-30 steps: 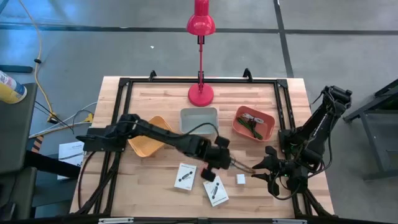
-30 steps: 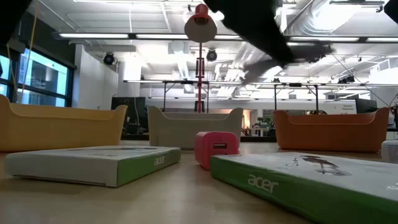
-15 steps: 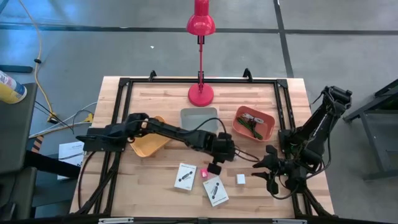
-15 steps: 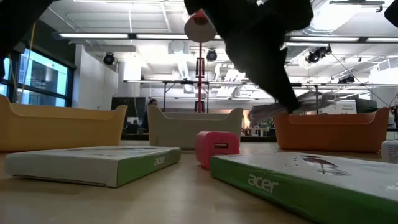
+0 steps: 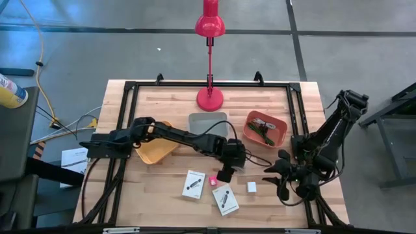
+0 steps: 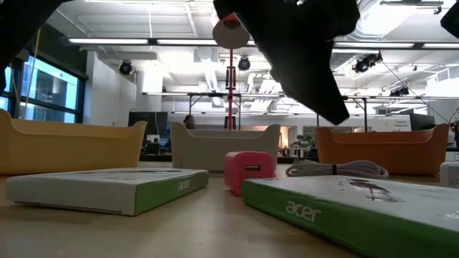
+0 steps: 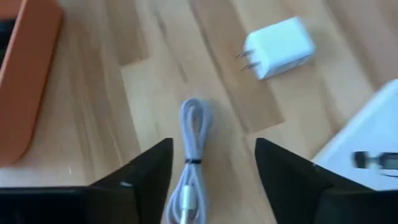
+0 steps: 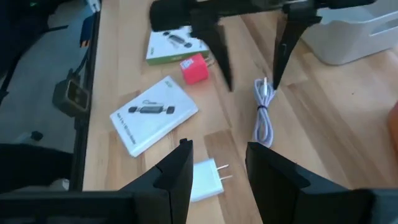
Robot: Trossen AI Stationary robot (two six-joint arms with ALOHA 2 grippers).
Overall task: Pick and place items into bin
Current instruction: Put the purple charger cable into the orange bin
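- Boxes, two — white boxed items with green edges are lying flat on the table's near half: one box to the left, the other box nearer the front edge. The low view is showing "acer" printed on the green side of each.
- Pink cube, one — sitting between the two boxes, close to both.
- White plug adapter, one — lying on the wood just right of the front box, its two prongs showing in the left wrist view.
- Coiled white cable, one — resting on the table between the left gripper's fingers.
- Bins, three: a yellow bin, a grey bin, and an orange bin holding a few small items.
- Left gripper is hovering over the cable with fingers spread, gripping nothing.
- Right gripper is waiting at the table's right front, jaws parted and empty.
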